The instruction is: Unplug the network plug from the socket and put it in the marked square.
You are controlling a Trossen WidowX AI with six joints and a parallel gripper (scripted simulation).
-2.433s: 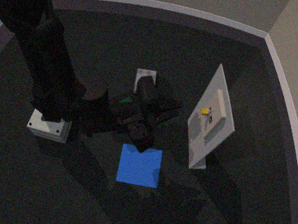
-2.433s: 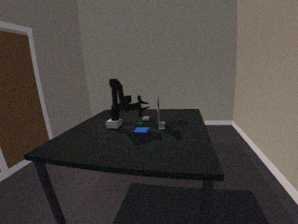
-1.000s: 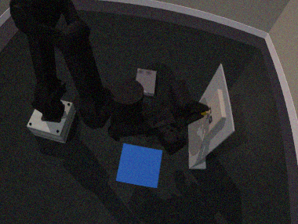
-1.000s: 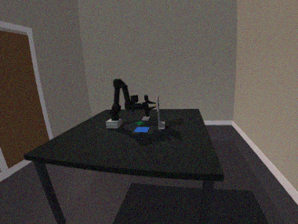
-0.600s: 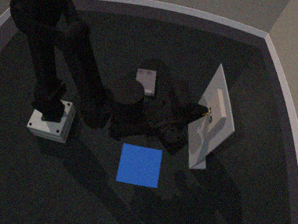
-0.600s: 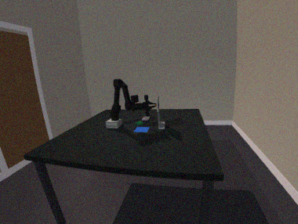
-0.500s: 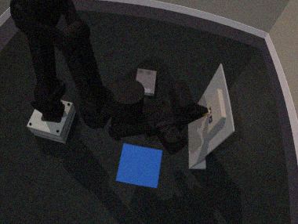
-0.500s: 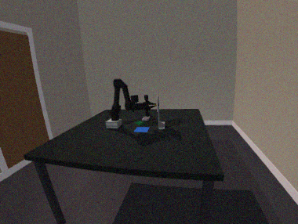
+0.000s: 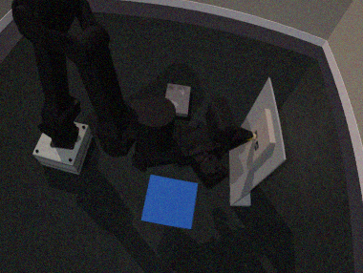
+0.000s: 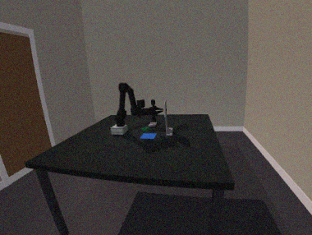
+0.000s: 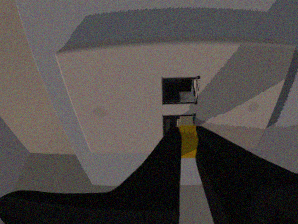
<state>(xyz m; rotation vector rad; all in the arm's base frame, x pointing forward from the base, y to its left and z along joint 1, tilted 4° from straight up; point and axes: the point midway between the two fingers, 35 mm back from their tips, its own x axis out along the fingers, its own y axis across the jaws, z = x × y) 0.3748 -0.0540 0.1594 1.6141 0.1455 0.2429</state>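
Note:
The yellow plug (image 9: 253, 138) (image 11: 189, 141) is at the lower socket opening (image 11: 170, 123) of the pale box on the upright panel (image 9: 239, 178) (image 10: 166, 117). A small pale piece (image 11: 186, 120) shows at the plug's far end, against the right part of that opening. How deep the plug sits and how its tab stands cannot be told. My gripper (image 9: 252, 137) (image 11: 185, 133) is shut on the plug, one dark finger on each side. The blue marked square (image 9: 169, 201) (image 10: 148, 135) lies on the table, in front of the panel.
A second, upper opening (image 11: 175, 90) is in the box (image 11: 120, 95). A pale block (image 9: 179, 97) (image 10: 153, 124) stands beside the arm. A small green thing (image 10: 146, 129) lies behind the square. The white arm base (image 9: 62, 155) (image 10: 119, 130) is at the left.

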